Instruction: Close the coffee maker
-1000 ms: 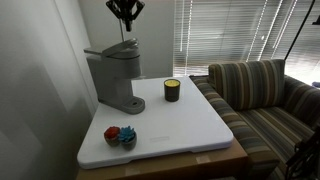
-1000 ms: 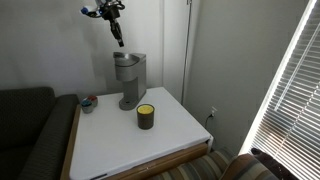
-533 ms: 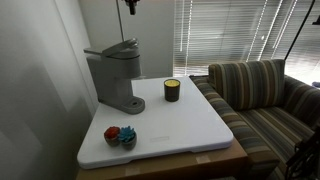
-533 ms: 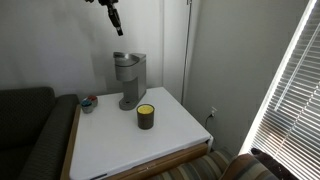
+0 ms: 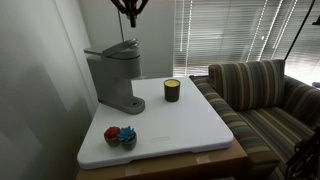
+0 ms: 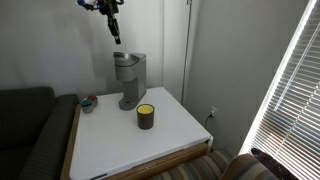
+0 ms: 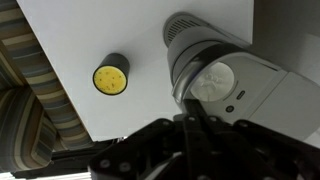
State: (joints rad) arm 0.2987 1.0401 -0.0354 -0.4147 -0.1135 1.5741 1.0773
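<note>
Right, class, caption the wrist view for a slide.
Looking down past the gripper at the grey coffee maker, a yellow candle jar standing apart on the white table.

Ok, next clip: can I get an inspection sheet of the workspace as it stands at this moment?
Surface: white table top, flat.
Job's things: coffee maker upright at a back corner; its lid looks slightly raised, not fully down.
Clutter: candle jar standing apart beside the machine; small red and blue object near the front edge.
Grippers: gripper high above the coffee maker, not touching it; looks shut and empty.
Cables: black cord at the wall outlet beside the table.
Surroundings: striped sofa, window blinds, dark sofa.
</note>
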